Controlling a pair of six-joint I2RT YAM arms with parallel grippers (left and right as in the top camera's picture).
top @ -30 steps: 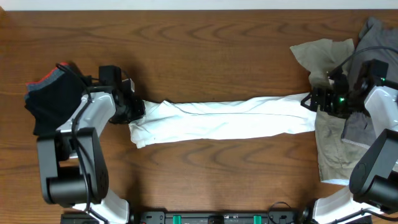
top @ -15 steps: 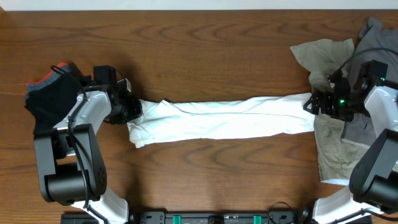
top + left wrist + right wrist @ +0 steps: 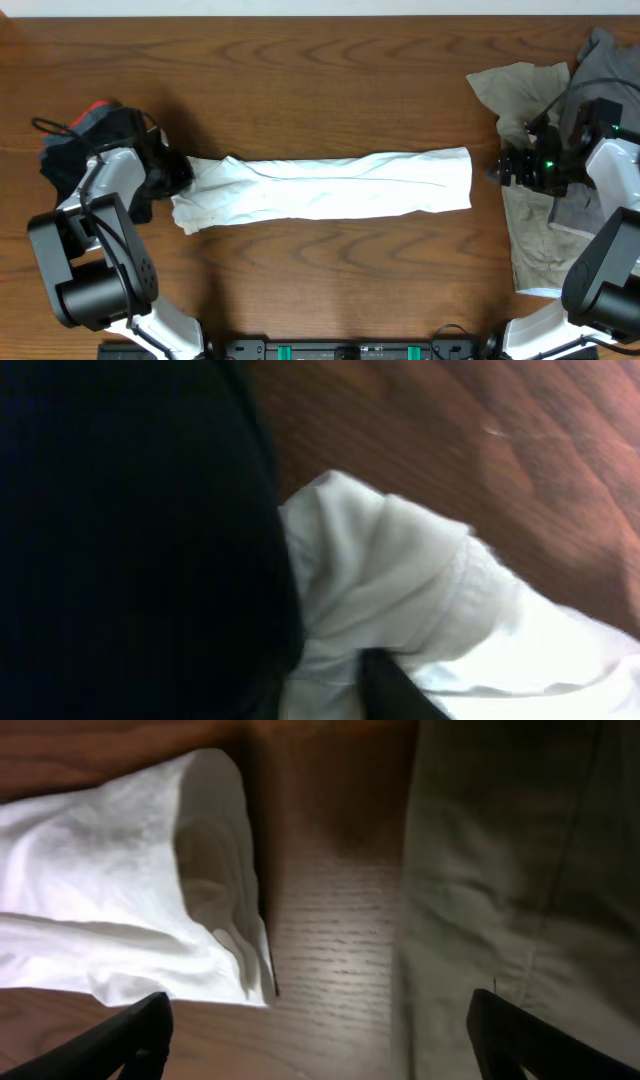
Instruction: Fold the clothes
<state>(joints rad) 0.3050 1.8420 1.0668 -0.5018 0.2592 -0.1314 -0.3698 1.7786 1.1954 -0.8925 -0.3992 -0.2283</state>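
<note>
Wooden table (image 3: 330, 80), overhead view. A white garment (image 3: 320, 188), folded into a long narrow band, lies flat across the middle of the frame. Its left end is wrinkled and its right end is squared off.

The left gripper (image 3: 172, 176) meets the band's left end, with a heap of dark garments (image 3: 80, 150) just behind it at upper left. A red-orange edge shows at the top of this heap. In the left wrist view, bunched white cloth with a stitched hem sits at centre. An unfocused black mass fills the left half, and whether it is finger or dark cloth cannot be told. Neither view shows whether this gripper grasps the cloth.

The right gripper (image 3: 503, 172) stands just off the band's right end, not touching it. Its fingers (image 3: 135, 1030) are spread wide over bare wood and the beige garment's edge with nothing between them. A beige garment (image 3: 530, 245) and a grey garment (image 3: 600, 55) lie at the right edge, partly covered by the right arm and cut off by the frame.
</note>
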